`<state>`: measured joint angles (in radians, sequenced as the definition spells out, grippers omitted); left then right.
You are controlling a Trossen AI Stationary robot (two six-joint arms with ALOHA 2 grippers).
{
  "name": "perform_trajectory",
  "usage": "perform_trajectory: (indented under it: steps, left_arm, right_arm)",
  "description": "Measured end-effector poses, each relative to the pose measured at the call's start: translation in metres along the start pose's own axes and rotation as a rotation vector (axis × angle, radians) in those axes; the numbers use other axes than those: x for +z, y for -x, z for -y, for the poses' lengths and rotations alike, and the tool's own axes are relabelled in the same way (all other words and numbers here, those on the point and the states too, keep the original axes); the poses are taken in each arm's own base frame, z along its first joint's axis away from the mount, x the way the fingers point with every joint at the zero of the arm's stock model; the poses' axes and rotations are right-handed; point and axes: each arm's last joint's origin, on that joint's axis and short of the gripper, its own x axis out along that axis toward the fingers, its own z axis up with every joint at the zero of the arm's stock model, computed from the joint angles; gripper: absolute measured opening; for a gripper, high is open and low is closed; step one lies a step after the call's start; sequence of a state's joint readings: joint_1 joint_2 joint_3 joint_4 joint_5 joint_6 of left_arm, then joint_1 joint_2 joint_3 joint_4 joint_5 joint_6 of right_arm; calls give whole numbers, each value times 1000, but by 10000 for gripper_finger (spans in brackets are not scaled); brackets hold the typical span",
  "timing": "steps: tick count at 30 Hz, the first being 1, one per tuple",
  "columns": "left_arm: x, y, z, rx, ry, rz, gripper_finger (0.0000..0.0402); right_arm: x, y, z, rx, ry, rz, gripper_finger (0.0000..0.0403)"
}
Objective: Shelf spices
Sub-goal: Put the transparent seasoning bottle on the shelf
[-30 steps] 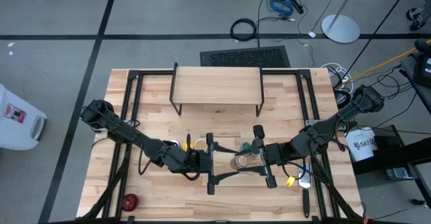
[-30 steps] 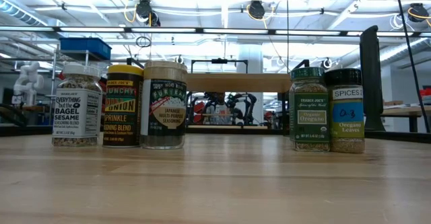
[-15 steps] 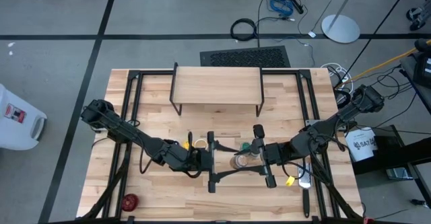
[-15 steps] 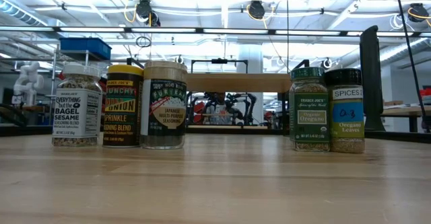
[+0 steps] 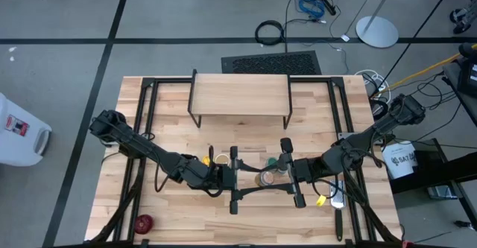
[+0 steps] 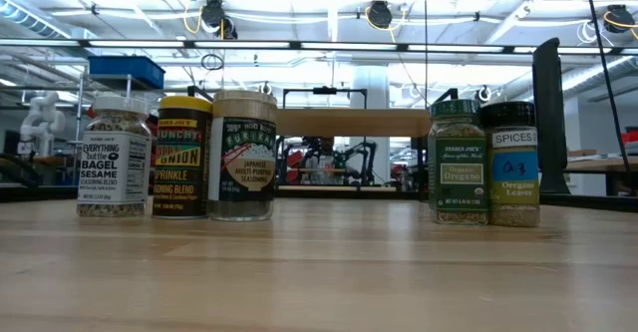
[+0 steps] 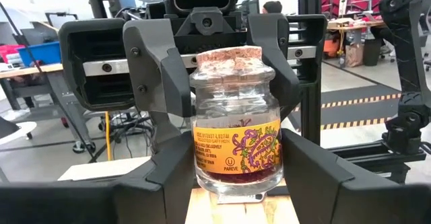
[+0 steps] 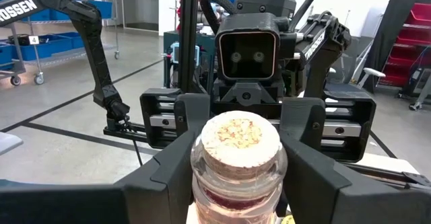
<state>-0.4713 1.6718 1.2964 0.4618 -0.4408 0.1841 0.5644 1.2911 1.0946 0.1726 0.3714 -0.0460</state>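
Spices stand upright in the low view in two groups on the tabletop (image 6: 319,272): the white-capped jar (image 6: 115,158), the yellow jar (image 6: 182,158) and the tan jar (image 6: 243,156) side by side at the left, and the green-lidded jar (image 6: 459,163) touching the dark-lidded jar (image 6: 514,165) at the right. The labels face the camera, so each one is easy to tell apart.

The shelf (image 5: 240,95) stands at the far middle of the tabletop, well apart from the arms. No jar is on its plank, so I judge the shelving has not yet begun.

Both arms are raised and meet at the near middle. Held in the air between them is a cork jar (image 5: 266,178) with red content. The left gripper (image 5: 240,178) comes to it from the left and the right gripper (image 5: 292,176) from the right, facing each other. In both wrist views the fingers of each one sit just beside the glass on both sides. I cannot tell if both grippers really press the jar or one only brackets it. Such a bracket keeps the jar centred and upright. Only one gripper can carry it to the shelf, so the other probably must give way first.
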Motion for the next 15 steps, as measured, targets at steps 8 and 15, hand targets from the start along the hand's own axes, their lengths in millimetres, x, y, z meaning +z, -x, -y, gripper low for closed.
perform_trajectory:
  steps: [8,15]
  left_arm:
    - [0,0,0,0,-6,-3,204]
    - [1,0,0,-3,-11,3,205]
  right_arm:
    - [-1,0,0,1,0,-10,178]
    - [-2,0,0,5,-8,-19,228]
